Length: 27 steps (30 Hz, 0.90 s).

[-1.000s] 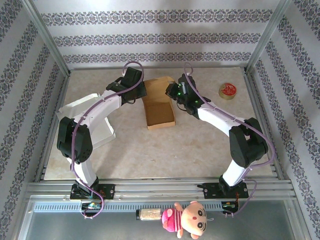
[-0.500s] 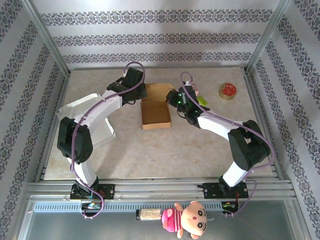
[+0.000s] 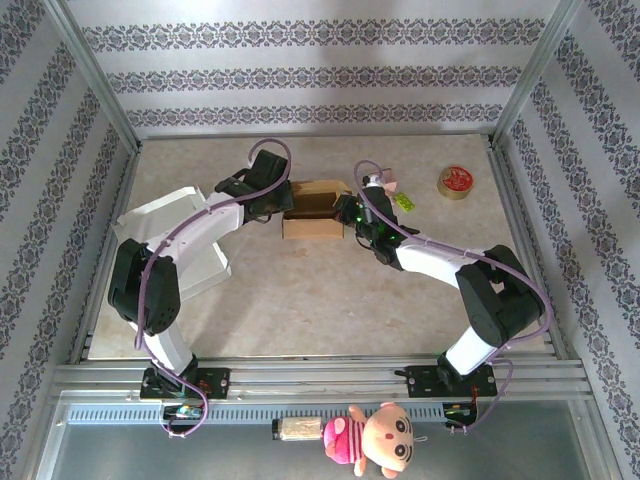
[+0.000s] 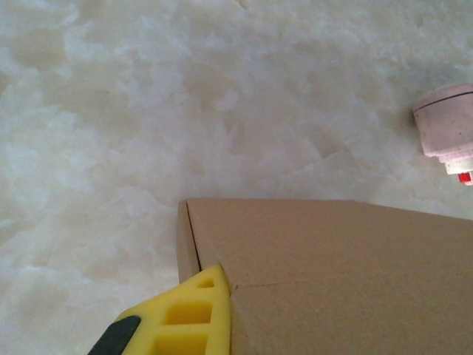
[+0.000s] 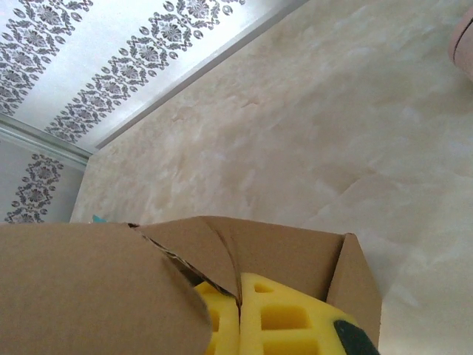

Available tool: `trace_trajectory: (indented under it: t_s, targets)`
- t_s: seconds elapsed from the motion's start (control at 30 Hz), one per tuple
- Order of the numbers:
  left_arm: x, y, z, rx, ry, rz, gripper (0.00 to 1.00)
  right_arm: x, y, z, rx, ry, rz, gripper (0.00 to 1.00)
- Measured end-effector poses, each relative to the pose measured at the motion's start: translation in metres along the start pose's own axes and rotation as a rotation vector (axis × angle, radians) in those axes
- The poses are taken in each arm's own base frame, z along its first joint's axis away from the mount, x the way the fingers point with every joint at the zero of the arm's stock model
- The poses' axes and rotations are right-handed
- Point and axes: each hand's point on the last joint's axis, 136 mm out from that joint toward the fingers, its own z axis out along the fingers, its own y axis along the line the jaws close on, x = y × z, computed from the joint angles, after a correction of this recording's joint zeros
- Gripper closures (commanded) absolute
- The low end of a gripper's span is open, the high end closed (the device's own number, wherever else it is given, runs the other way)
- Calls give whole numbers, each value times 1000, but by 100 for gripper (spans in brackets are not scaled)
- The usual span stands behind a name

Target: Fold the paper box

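On the left, the left pincer [image 3: 281,203] is pressing against the left end of the paper box [image 3: 312,212], which is sitting mid-counter toward the back wall, between the two arms. A second ago the box was lying as a long, open tray with its lid running toward the back wall, and from above it is now showing as a short, squat block with its near wall standing up. I judge from this that the fold is well under way but not yet locked. The left wrist view is showing one yellow finger [image 4: 194,314] flush against a cardboard panel, with the jaws closed down thin on that panel and the second finger hidden behind it. To the right, the right pincer [image 3: 351,213] is likewise clamping tight: its two yellow pads [image 5: 273,318] are meeting on a crease of the box's inner wall. Whether the lid tabs are tucked in is hidden by both wrists. A pale object [image 4: 447,126] is getting cut off at the left wrist view's edge and is staying hard to identify, and the tape roll [image 3: 456,182] is sitting well apart on the counter [image 3: 330,300]
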Motion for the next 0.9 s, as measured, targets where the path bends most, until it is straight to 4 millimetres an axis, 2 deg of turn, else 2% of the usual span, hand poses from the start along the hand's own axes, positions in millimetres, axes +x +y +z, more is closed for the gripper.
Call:
trace_trajectory:
  t_s: [0.1,0.27,0.37,0.53,0.67,0.73,0.83,0.9]
  targets:
    - [2,0,-2,4,-2,-2,96,2,1,-2,-3,3,-16,96]
    - [3,-5,-10,35,0,-15,82,4,-2,-7,16,16,-36,81]
    - [4,-11,-21,62,-7,-24,75,10,-11,-14,53,39,-56,74]
    - [16,-14,-35,90,-8,-24,71,20,-27,-28,95,67,-93,66]
    - [31,-9,-33,80,10,-31,63,31,-41,-39,135,94,-123,60]
    - [39,-4,-31,61,19,-40,59,40,-55,-45,173,122,-144,56]
    - [48,-1,-32,49,21,-38,57,52,-70,-53,212,162,-167,51]
    - [54,-3,-35,54,20,-32,57,54,-71,-58,210,173,-178,48]
